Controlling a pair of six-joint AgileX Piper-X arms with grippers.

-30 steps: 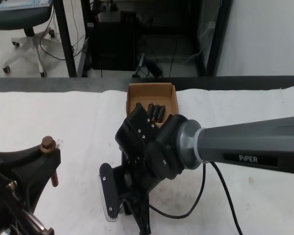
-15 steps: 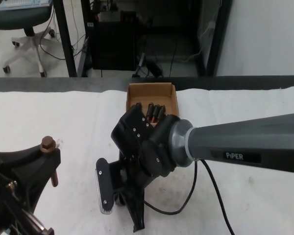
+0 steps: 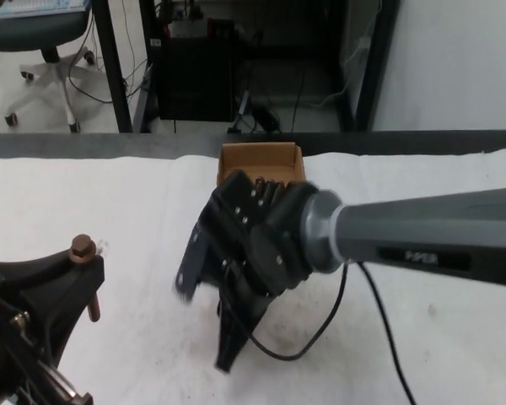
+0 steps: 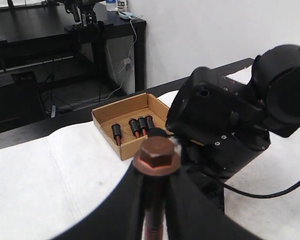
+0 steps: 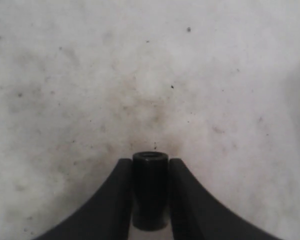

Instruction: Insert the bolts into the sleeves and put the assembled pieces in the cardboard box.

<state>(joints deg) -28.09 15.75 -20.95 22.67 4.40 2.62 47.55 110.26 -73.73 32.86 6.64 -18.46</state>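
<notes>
My left gripper point(image 4: 155, 175) is shut on a copper bolt point(image 4: 156, 156), held upright with its hex head on top. In the high view this bolt point(image 3: 83, 248) and the left gripper point(image 3: 88, 268) are at the bench's near left. My right gripper point(image 5: 150, 164) is shut on a short black sleeve point(image 5: 150, 192), open end facing up, away from the white cloth below. The right arm point(image 3: 270, 245) stands mid-bench, just in front of the cardboard box point(image 3: 261, 155). The box point(image 4: 106, 115) holds several dark assembled pieces point(image 4: 138, 125) lying side by side.
A white cloth point(image 3: 110, 211) covers the bench, stained under the right gripper point(image 5: 140, 105). A black cable point(image 3: 320, 337) loops from the right arm onto the cloth. Beyond the bench's far edge stand a black rack point(image 3: 194, 67) and an office chair point(image 3: 42, 42).
The right arm's wrist has swung and lifted, its blurred side plate rising to the left and towards the box. The left gripper and its bolt have stayed still.
</notes>
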